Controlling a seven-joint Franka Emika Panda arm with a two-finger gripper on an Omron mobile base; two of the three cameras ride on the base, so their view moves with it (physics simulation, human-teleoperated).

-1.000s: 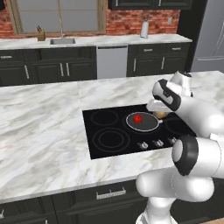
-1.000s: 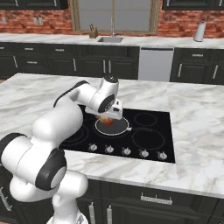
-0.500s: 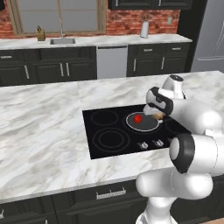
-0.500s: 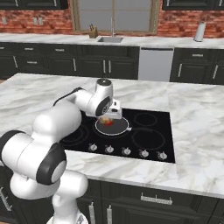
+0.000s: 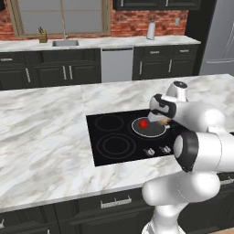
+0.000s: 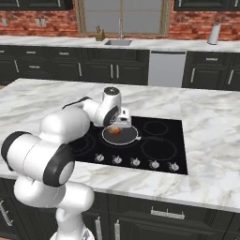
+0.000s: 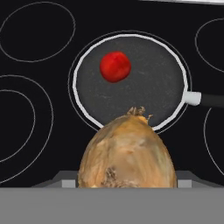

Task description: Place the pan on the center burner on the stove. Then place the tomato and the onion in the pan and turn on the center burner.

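Holding: I had the onion [image 7: 127, 151] clamped between the fingers [image 6: 115, 130], its pointed tip facing away from the hand camera.
Onion position: it hung above the near rim of the pan [image 7: 148, 94], not touching the pan floor as far as I could tell.
Pan: it sat on the center burner [image 7: 190, 65] of the stove [image 5: 114, 130], inside the double ring, with its black handle pointing right in the hand view.
Tomato: the tomato [image 7: 115, 66] lay inside the pan, toward its far left part, well apart from the onion.
Knobs: the silver knobs [image 6: 135, 161] ran along the stove's front edge.
Table: the marble table [image 5: 41, 137] surrounded the stove.
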